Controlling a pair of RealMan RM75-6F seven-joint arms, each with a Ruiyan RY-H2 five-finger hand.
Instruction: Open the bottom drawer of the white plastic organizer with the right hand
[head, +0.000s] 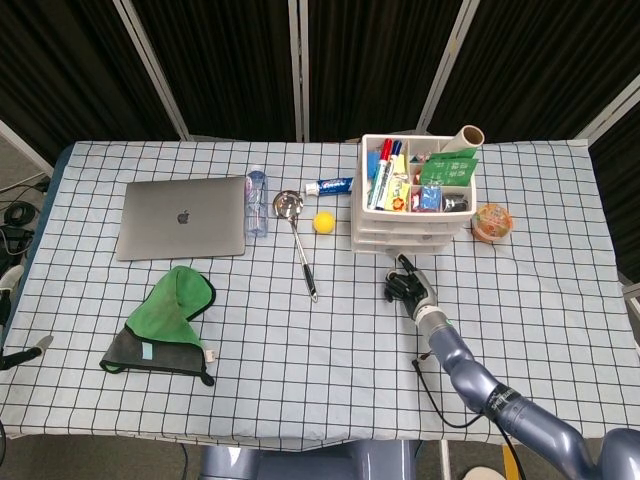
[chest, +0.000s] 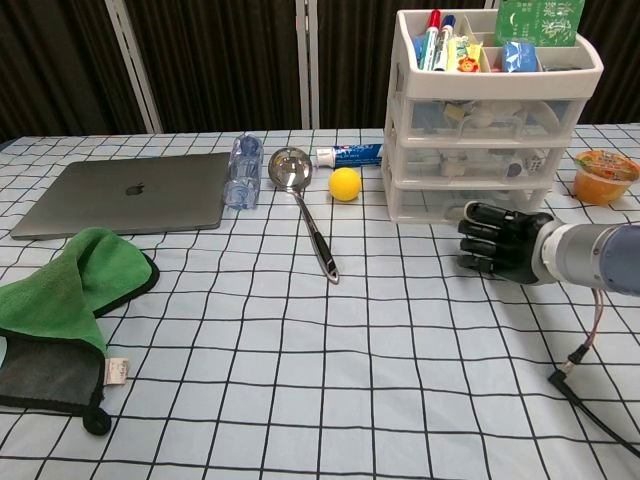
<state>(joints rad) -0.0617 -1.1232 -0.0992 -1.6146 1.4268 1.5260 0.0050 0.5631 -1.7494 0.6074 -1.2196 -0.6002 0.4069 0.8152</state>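
Right hand (chest: 497, 242) hovers a little above the surface with fingers curled in, holding nothing. The organizer (chest: 490, 110) is at its 12 o'clock, and the bottom drawer (chest: 470, 200) is closed, just past the knuckles, not touching as far as I can tell.

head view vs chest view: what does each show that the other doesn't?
Only head view: the paper roll behind the organizer, the top tray's compartments from above, and something dark at the table's left edge. Only chest view: the three drawer fronts face-on, all closed. Both: right hand with fingers curled, just short of the bottom drawer, plus laptop, ladle, yellow ball, green cloth, jelly cup.
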